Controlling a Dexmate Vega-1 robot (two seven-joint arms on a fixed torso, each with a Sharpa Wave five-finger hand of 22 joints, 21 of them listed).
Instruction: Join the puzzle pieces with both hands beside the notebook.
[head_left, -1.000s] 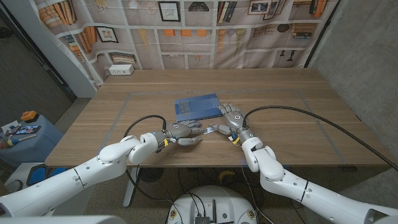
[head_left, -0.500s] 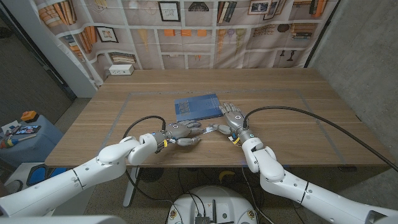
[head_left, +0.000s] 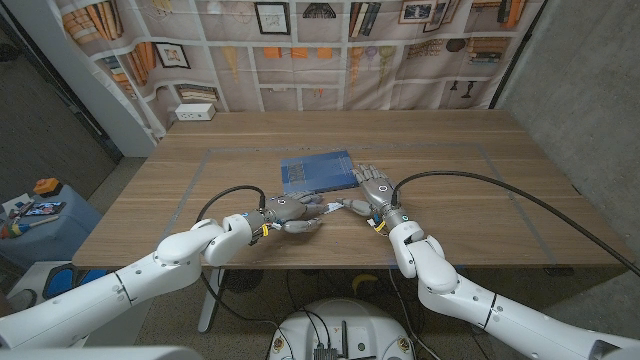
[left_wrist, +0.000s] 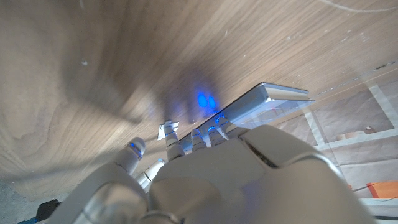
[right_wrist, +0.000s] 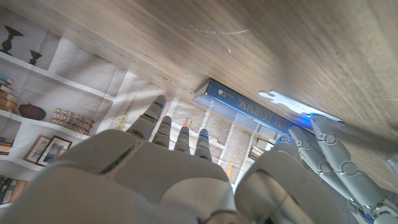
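Both grey jointed metal-and-plastic hands met at the near middle of the brown wood-grain counter (head_left: 480, 190), just in front of the notebook. The left hand (head_left: 288, 211) lay low on the counter, its fingers (head_left: 318, 207) reaching toward the right hand (head_left: 374, 193). Between the two sat the small pale, flat puzzle pieces (head_left: 345, 207), touching the fingertips of both hands. Too small in the head view to tell whether the pieces were joined or apart.

Left hand: fingers extended forward toward the pieces; whether it truly pinched them could not be told. Right hand: fingers extended forward and slightly apart, the hold likewise unclear.

In the left wrist view a small pale tab of a piece (left_wrist: 168, 130) showed at the fingertips, with blue glints on the wood beside it. In the right wrist view a pale flat shape with a blue edge (right_wrist: 297, 102) lay on the grain near the other hand's fingers.

Flat blue rectangular notebook (head_left: 315, 171) lay closed just beyond the hands, slightly skewed. Its spine (right_wrist: 233, 99) carried pale lettering, too blurred to read.

Beyond the counter hung a printed bookshelf backdrop (head_left: 300, 50); a small white box (head_left: 195, 113) sat at the counter's far left corner.
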